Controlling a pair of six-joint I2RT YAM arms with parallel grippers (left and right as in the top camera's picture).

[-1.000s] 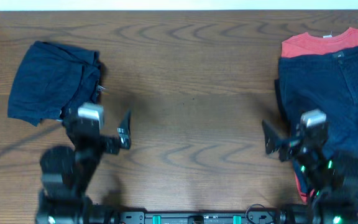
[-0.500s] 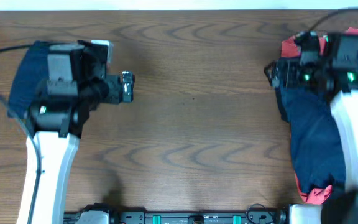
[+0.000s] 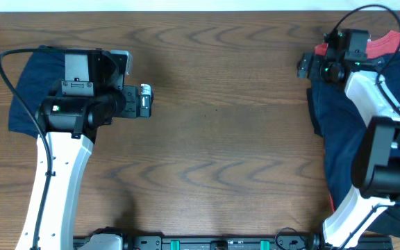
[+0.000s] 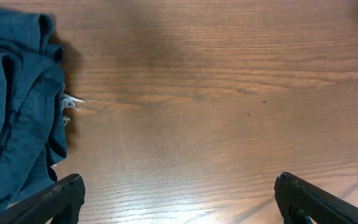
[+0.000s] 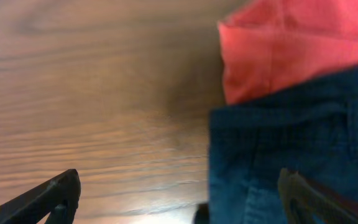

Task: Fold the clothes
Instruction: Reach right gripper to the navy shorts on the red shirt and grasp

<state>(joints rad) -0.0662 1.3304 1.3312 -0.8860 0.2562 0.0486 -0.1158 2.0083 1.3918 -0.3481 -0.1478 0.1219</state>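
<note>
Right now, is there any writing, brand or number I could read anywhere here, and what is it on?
None can be read.
The white tag at the edge of the left shorts: too small to show any letters.
The red shirt and the right shorts: no print visible.

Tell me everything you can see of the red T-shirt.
The coral-red T-shirt is soft-looking cloth, lying flat on the wooden table at its far right. Navy shorts lie on top and hide most of it; only its far edge and a left corner show. Nothing grips it.
</note>
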